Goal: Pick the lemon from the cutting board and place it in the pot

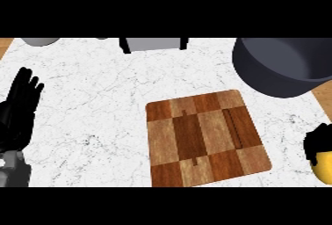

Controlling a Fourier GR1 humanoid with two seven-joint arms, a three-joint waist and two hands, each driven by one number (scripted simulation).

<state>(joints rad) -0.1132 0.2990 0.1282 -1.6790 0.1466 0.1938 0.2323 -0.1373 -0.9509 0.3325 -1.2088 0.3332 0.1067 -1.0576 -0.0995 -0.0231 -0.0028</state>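
marble counter [97, 110] — right hand [319, 143] curled round lemon [324, 171], off the cutting board [204, 138]; lift clear over pot [285, 66] rim before release — left hand [19, 110] rests open.

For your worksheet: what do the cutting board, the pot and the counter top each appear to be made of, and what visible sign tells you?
Cutting board: wood, shown by brown checkered blocks with grain lines. Pot: probably metal with a matte dark grey finish, smooth and even; the look leaves coating or material open. Counter top: white marble-like stone, judging by fine grey veins and specks.

Yellow lemon [323, 170] at right edge under curled right hand [319, 143]; dark grey pot [285, 66] top right.
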